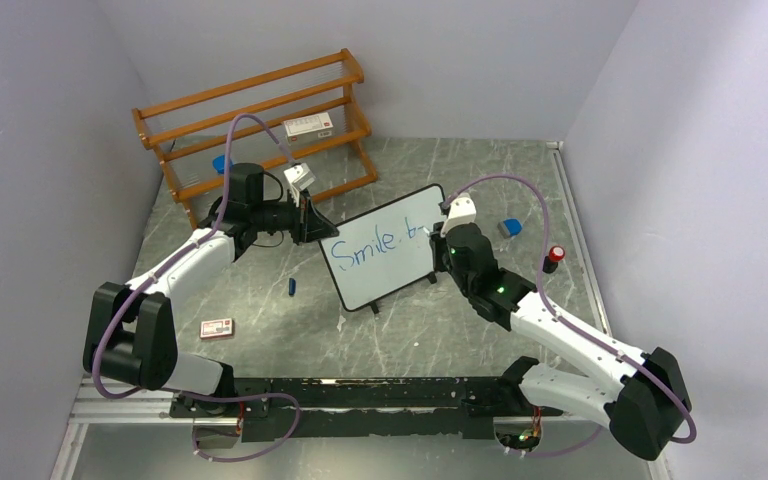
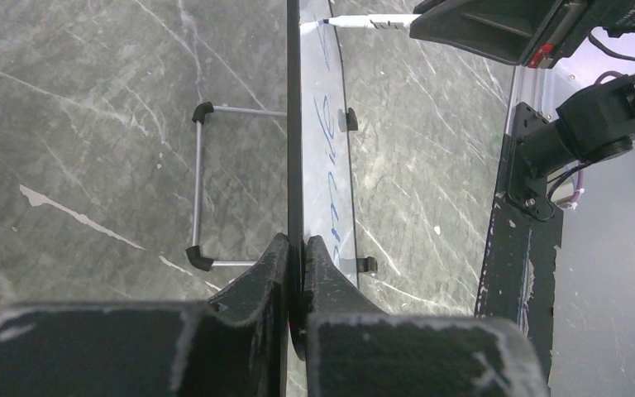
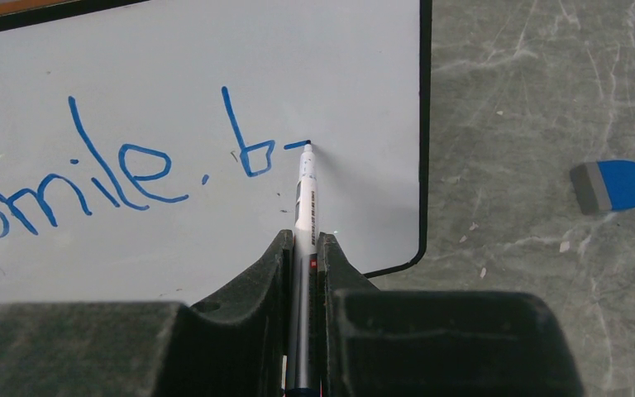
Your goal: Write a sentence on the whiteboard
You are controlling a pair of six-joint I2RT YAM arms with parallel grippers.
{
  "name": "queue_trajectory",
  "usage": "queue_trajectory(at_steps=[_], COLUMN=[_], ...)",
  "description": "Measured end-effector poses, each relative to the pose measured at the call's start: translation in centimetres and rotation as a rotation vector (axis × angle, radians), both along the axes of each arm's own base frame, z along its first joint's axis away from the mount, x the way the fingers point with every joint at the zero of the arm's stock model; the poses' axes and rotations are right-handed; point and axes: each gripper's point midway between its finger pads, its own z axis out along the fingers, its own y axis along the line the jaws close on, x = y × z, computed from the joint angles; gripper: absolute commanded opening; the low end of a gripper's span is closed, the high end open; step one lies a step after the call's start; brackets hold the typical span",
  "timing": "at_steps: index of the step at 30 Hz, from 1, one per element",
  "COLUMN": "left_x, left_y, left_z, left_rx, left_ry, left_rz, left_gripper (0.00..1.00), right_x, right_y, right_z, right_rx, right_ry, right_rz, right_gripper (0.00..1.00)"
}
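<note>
Gripping a marker (image 3: 306, 186), the right pincer (image 3: 304, 240) holds its tip on the whiteboard (image 3: 174, 66), just right of the "b" in the sentence (image 1: 365, 248), which reads "Smile. b". The left pincer (image 2: 296, 248) is clenched on the board's edge. The board stands upright mid-desk (image 1: 260, 300).

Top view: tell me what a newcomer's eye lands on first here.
The whiteboard stands mid-table, bearing blue writing that reads "Smile. b" plus a short stroke. The right gripper is shut on a marker whose tip touches the board just after the "b". The left gripper pinches the board's left edge.
</note>
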Motion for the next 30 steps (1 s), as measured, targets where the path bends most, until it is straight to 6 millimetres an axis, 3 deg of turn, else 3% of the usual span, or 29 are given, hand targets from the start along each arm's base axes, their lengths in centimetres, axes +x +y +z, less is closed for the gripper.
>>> queue_trajectory(at_steps=[30], left_x=[0.03], left_y=[-0.02], left_z=[-0.01], left_rx=[0.002], left_ry=[0.01], left_rz=[-0.001], left_gripper=[0.05], right_x=[0.44], right_y=[0.13], right_z=[0.36], right_rx=[-0.011], right_ry=[-0.021], right_rz=[0.023], right_gripper=[0.0])
